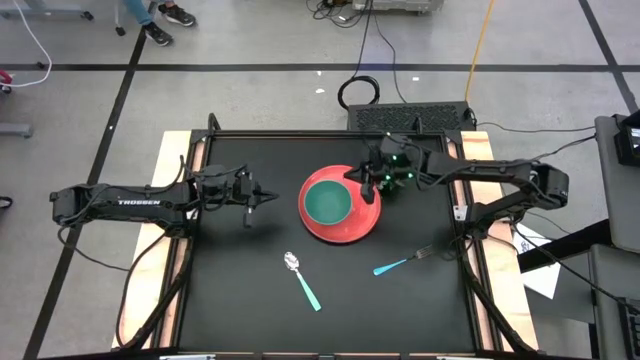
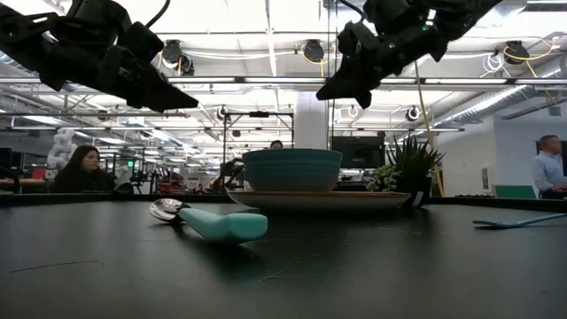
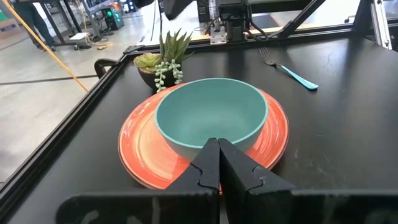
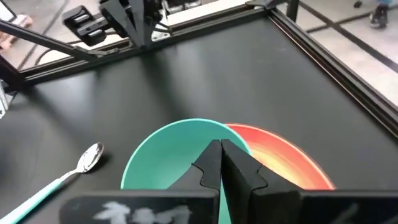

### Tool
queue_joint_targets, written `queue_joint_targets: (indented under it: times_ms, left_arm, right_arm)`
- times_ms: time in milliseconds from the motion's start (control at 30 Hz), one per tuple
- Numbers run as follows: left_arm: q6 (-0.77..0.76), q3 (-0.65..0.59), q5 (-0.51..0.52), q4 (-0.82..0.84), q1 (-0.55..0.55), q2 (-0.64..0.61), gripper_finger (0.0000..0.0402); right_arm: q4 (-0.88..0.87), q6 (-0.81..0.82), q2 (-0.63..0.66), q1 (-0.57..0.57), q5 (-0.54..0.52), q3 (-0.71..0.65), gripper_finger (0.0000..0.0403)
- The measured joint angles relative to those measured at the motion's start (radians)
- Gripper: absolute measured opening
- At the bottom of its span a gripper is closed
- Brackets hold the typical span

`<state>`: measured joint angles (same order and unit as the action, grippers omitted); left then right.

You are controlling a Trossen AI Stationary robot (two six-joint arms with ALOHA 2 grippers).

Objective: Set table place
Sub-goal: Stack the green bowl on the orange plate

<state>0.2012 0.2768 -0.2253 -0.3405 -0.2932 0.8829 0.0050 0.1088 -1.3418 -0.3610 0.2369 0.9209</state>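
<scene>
You see red plate (image 1: 345, 226) mid-table (image 1: 240, 300), teal bowl (image 1: 327, 203) seated on it. Spoon (image 1: 301, 279), fork (image 1: 402, 263) lie near plate, unplaced. Left gripper (image 1: 268, 197), right gripper (image 1: 352, 177) flank plate, both closed, empty. Cutlery placement likely remains.

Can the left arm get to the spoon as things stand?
Probably yes. The spoon lies alone on bare table, nothing between it and the left tool, which hangs shut above the table beside the red plate.

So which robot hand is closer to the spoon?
The left one, though not by much. The left gripper hangs above the bare table beside the plate, up from the spoon. The right gripper is farther, over the plate's far rim.
</scene>
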Motion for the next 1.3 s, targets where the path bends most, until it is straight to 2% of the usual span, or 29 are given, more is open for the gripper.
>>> queue_joint_targets:
  times_ms: [267, 500, 900, 1067, 1300]
  left_arm:
    - [0.002, 0.0, 0.0, -0.001, 0.0, 0.0, 0.0003]
    - [-0.005, 0.0, 0.0, 0.0, 0.0, 0.0, 0.0003]
    - [-0.001, 0.0, 0.0, 0.008, 0.0, 0.0, 0.0003]
    - [-0.003, 0.0, 0.0, 0.009, 0.0, 0.0, 0.0003]
    - [-0.001, 0.0, 0.0, 0.025, 0.0, 0.0, 0.0003]
  right_arm:
    - [-0.275, -0.016, -0.067, -0.018, 0.004, 0.173, 0.0]
    - [-0.399, -0.016, -0.227, -0.018, 0.076, 0.301, 0.0]
    - [-0.635, -0.085, -0.39, -0.018, 0.08, 0.572, 0.0]
    - [-0.694, -0.083, -0.423, -0.018, 0.08, 0.599, 0.0012]
    - [-0.698, -0.074, -0.423, -0.018, 0.08, 0.6, 0.006]
